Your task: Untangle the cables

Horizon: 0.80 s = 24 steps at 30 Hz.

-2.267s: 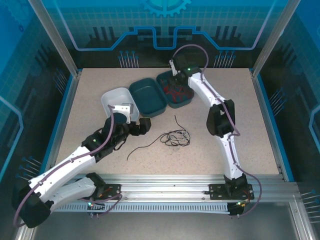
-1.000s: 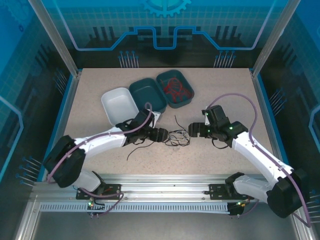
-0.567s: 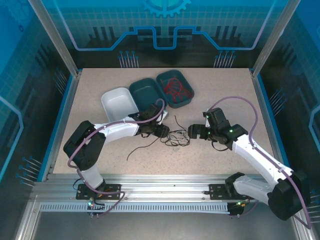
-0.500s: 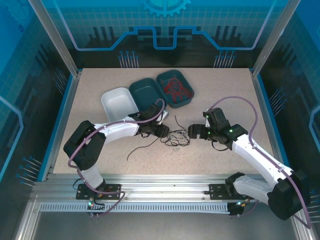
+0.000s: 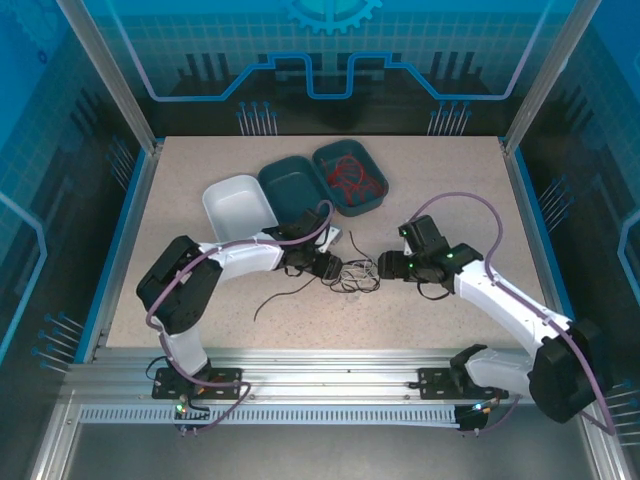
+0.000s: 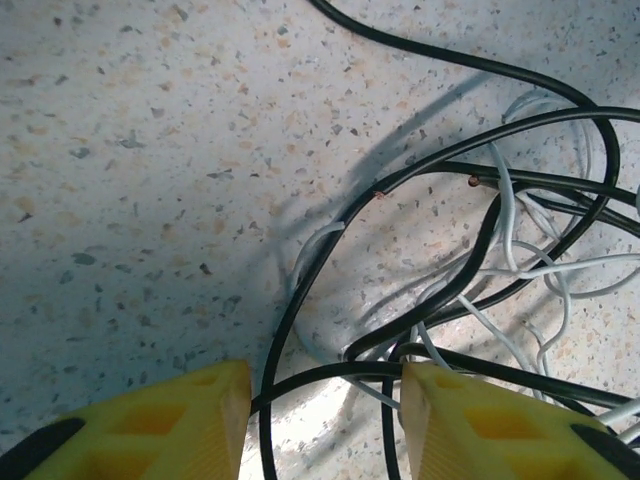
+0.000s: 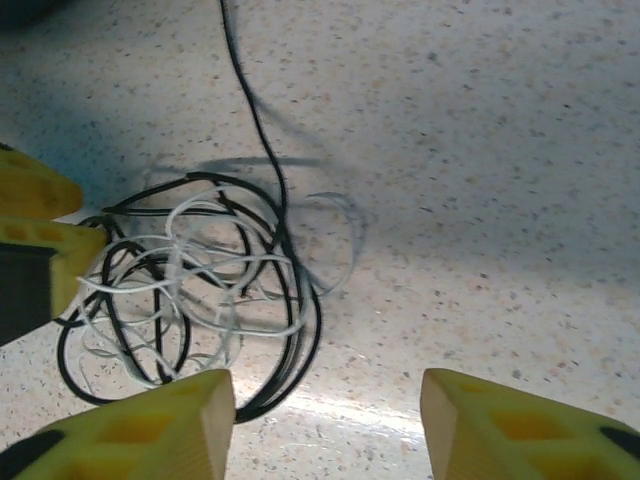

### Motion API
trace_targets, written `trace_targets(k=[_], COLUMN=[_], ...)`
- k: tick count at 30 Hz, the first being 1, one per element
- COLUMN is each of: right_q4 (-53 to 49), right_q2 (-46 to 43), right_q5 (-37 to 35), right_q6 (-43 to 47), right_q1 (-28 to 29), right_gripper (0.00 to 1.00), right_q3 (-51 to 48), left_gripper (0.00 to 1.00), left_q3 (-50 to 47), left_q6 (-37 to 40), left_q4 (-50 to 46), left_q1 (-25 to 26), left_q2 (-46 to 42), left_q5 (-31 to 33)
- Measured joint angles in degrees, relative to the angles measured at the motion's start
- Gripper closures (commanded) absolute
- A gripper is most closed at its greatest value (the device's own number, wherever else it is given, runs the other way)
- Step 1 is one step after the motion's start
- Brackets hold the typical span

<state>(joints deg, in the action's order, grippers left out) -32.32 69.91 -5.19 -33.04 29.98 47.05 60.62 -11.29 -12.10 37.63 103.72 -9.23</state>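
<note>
Both grippers at the tangle, fingers apart, nothing clamped.

Top view: the cables (image 5: pixel 352 273) lie mid-tabletop (image 5: pixel 450 200), just near of the empty teal tray (image 5: pixel 296 190), with the left gripper (image 5: pixel 328 266) touching their left edge and the right gripper (image 5: pixel 385 266) at their right.
Left wrist: the left gripper (image 6: pixel 320 400) is spread, and black strands (image 6: pixel 330 250) run between the fingers unpinched. One black strand should be taken, with the white loops (image 6: pixel 520 270) kept out.
Right wrist: the right gripper (image 7: pixel 325 400) is open just near of the cables (image 7: pixel 190 290). Only the outer black loop should be grabbed, then drawn away low and slowly so that knots aren't tightened.
</note>
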Motion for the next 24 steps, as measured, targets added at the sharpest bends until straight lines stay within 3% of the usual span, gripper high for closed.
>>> trace_targets(k=[8,16,24], right_q4=[-0.24,-2.29,-0.79], right_q2=[11.28,16.15,16.83], right_q5=[-5.4,-10.78,-11.3], right_q6=[-0.9,-4.7,-6.69], right_q1=[7.96,8.59,8.59], right_gripper=[0.55,0.59,0.61], right_q3=[9.81,12.22,12.0], left_gripper=[0.57,0.57,0.57], left_q3=[-0.46,-2.8,-3.04], left_q6=[-3.43,-5.33,-5.84], left_q4=[4.42,6.62,7.93], left_q1=[0.0,0.0,0.02], left_q2=[0.5,0.5,0.5], left_q5=[-2.75,-3.76,-3.89])
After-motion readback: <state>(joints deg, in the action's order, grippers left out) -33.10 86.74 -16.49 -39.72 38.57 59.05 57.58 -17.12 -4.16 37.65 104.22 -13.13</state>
